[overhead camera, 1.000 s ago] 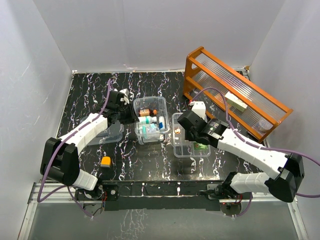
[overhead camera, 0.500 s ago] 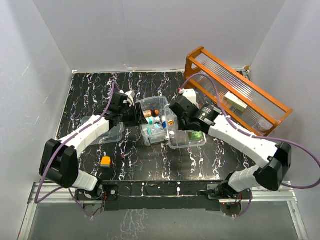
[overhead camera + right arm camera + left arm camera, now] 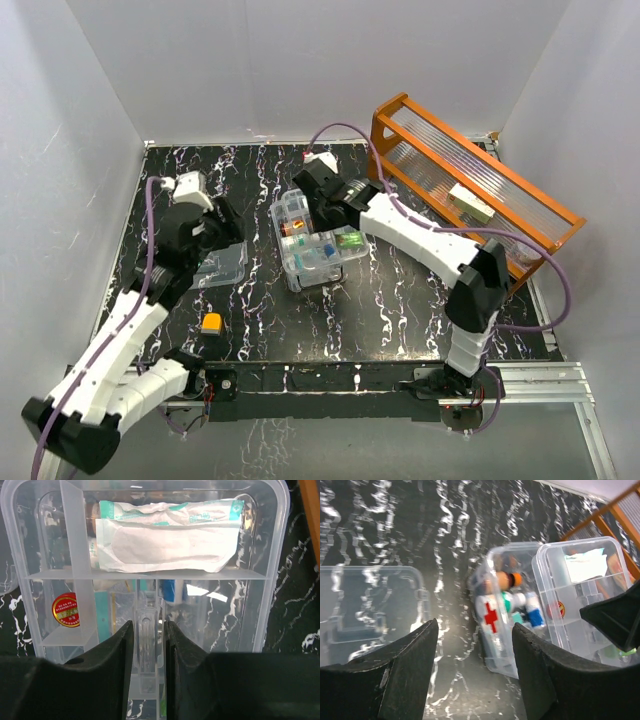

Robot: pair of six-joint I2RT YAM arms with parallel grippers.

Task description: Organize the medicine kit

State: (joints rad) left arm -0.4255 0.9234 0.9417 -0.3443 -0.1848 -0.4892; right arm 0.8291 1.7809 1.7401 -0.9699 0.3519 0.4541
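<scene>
I've got the right gripper [image 3: 147, 635] jaws narrow, pinching the centre tab of the tray [image 3: 240, 615], over the medicine kit box [image 3: 300, 275] mid-frame in top view. Left gripper [image 3: 474, 630] jaws wide, holding nothing, above tabletop [image 3: 400, 300] near lid [image 3: 218, 265], left side.

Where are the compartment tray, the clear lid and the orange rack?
compartment tray [image 3: 281, 555]: right wrist view, right rim.
clear lid [image 3: 370, 600]: left wrist view, middle panel.
orange rack [image 3: 377, 150]: top view, left end frame.
</scene>
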